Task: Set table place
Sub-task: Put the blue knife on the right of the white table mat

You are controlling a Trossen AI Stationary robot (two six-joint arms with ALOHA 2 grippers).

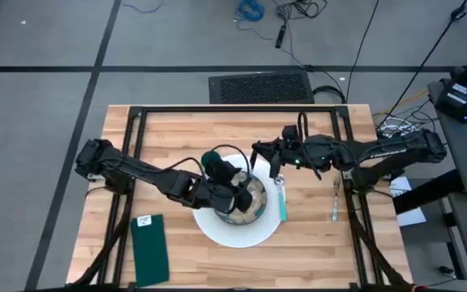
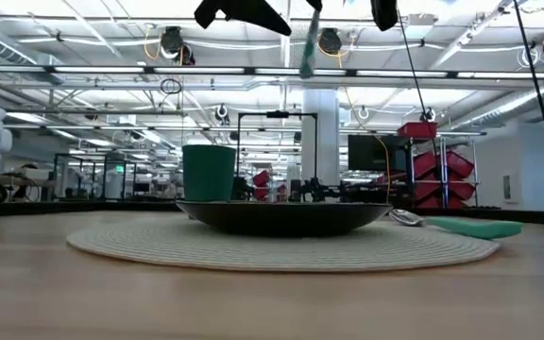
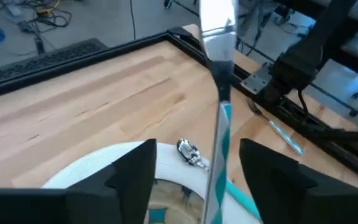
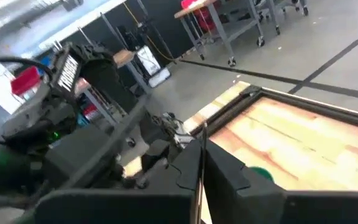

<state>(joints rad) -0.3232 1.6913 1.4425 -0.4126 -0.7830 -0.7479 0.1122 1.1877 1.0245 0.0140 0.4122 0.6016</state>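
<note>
On the table [image 1: 185, 138] lies a round white mat [image 1: 232, 234] with a dark shallow dish [image 2: 281, 215] on it and a green cup [image 2: 208, 172] behind. My left gripper [image 1: 246, 193] hovers open over the dish. My right gripper [image 1: 275, 169] is shut on a teal-handled knife [image 3: 218, 74], which hangs handle-down [image 2: 307, 49] in front of the left gripper's open fingers [image 3: 132, 177]. A teal-handled spoon [image 1: 282, 199] lies at the mat's right edge. My right gripper holds the knife at its blade end; in the right wrist view a thin edge [image 4: 198, 168] shows between the shut fingers. The knife hangs down, blade up and teal handle [image 3: 219, 155] down, clear of the table.
A fork [image 1: 335, 203] lies on the wood to the right of the mat. A folded green napkin [image 1: 150, 247] lies near the front left. The black frame rails [image 1: 217, 109] cross the table's far part.
</note>
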